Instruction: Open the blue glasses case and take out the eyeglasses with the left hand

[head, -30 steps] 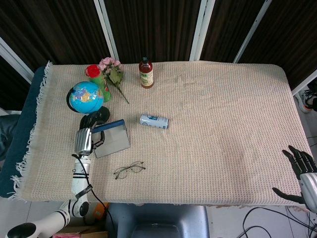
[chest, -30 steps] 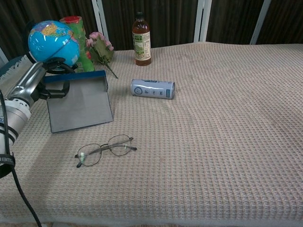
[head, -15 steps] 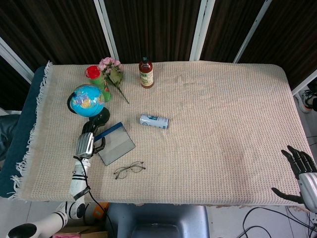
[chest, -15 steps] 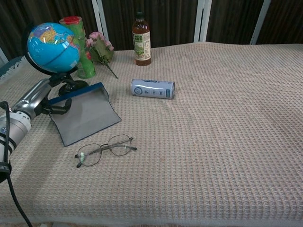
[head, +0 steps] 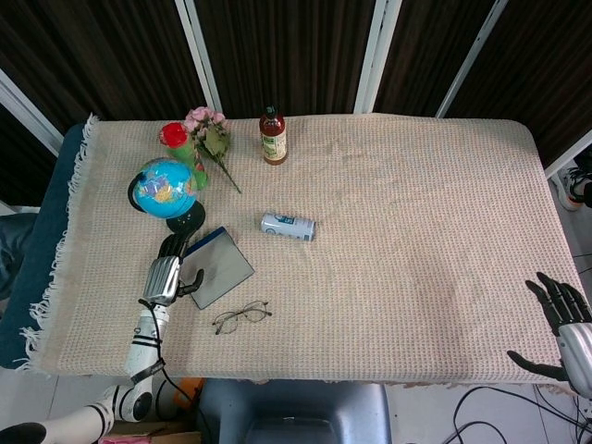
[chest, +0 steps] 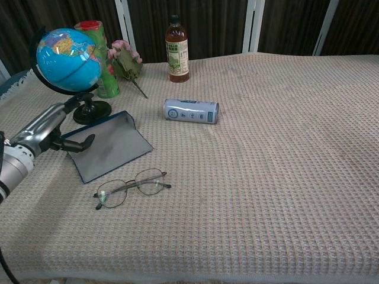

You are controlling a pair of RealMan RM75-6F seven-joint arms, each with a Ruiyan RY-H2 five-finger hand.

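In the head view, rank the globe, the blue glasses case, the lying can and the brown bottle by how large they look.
1. blue glasses case and globe: similar spread, too close to rank.
2. can and brown bottle: also alike; the bottle stands upright, so the downward-looking camera foreshortens it.

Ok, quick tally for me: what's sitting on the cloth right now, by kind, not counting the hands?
Globe: 1
Glasses case: 1
Eyeglasses: 1
Can, lying on its side: 1
Bottle: 1
Green tube with red lid: 1
Flower sprig: 1
Total: 7
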